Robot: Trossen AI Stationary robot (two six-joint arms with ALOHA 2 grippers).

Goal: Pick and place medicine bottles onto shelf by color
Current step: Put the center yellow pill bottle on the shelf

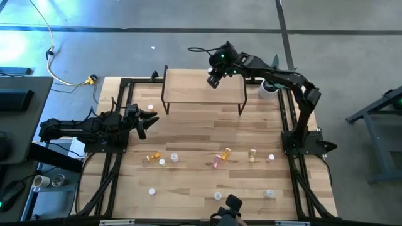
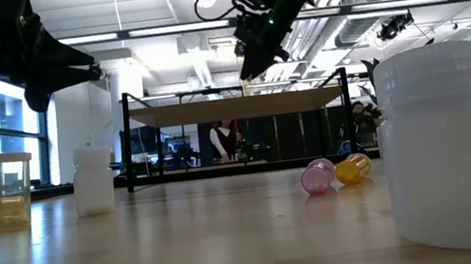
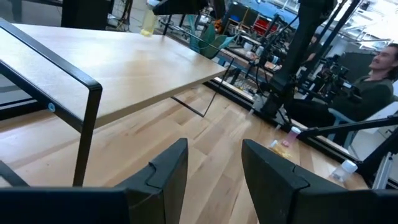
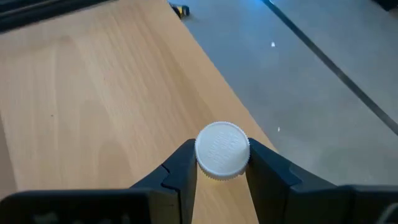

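Note:
The shelf [image 1: 204, 91], a light-wood board on thin black legs, stands at the table's far side. My right gripper [image 1: 215, 78] hovers over its far edge, shut on a yellow bottle with a white cap [image 4: 222, 150]. Several bottles lie or stand on the table's near half: an orange one [image 1: 152, 156], a pink one [image 1: 218, 161] and a yellow one [image 1: 252, 155] among them. My left gripper [image 1: 149, 122] waits open at the table's left, its fingers apart [image 3: 214, 174] with nothing between them. My right gripper pinches the bottle between its two fingers at the sides of the white cap [image 4: 222, 150]. The fingers come slanting down from the table's right side. The yellow body [image 3: 148, 23] hangs upright below them, clear above the shelf board [image 4: 93, 93].
A white bottle [image 2: 443, 150] stands close to the low camera, with a pink one [image 2: 318, 177] and a yellow one [image 2: 352, 168] lying farther back. A white plant pot sits off the shelf's right end. People sit in the room behind.

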